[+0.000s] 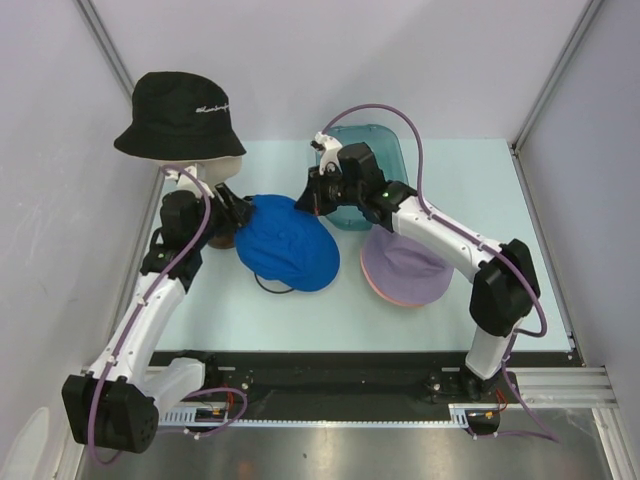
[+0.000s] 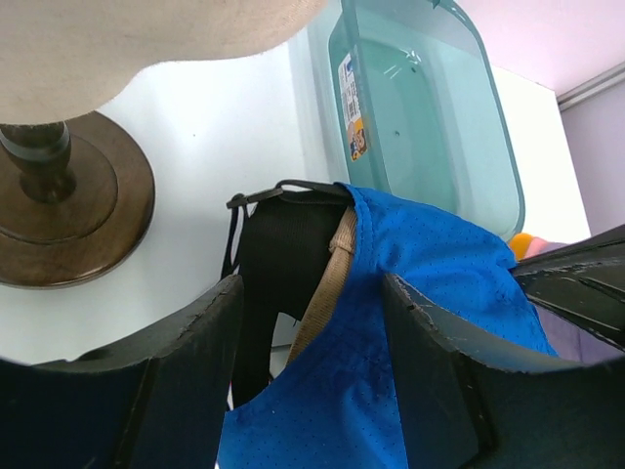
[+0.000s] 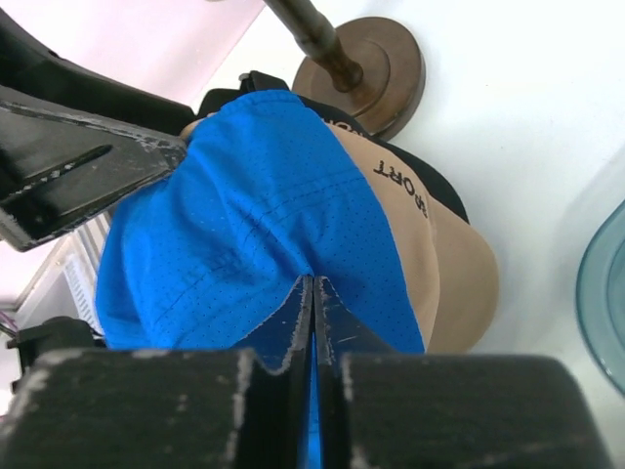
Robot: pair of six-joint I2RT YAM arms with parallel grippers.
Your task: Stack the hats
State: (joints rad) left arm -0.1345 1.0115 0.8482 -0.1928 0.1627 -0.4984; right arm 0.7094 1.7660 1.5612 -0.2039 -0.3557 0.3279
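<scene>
White-shelled arms (image 1: 140,318), black joints (image 1: 505,290), purple cables (image 1: 372,106)

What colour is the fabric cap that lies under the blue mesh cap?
The lower fabric cap is tan with dark lettering; the right wrist view shows it best.

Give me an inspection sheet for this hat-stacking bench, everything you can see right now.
Surface: pale table, no damage seen.
Job's things: blue cap lying over tan cap; lavender hat on a pinkish hat; black bucket hat on the mannequin head.
Clutter: teal bin at the back, looks empty.
Grippers: left gripper open, straddling the blue cap's rear edge; right gripper shut on the blue cap's fabric.
Cables: purple cables looped along both arms.
Surroundings: pale walls on three sides.
</scene>
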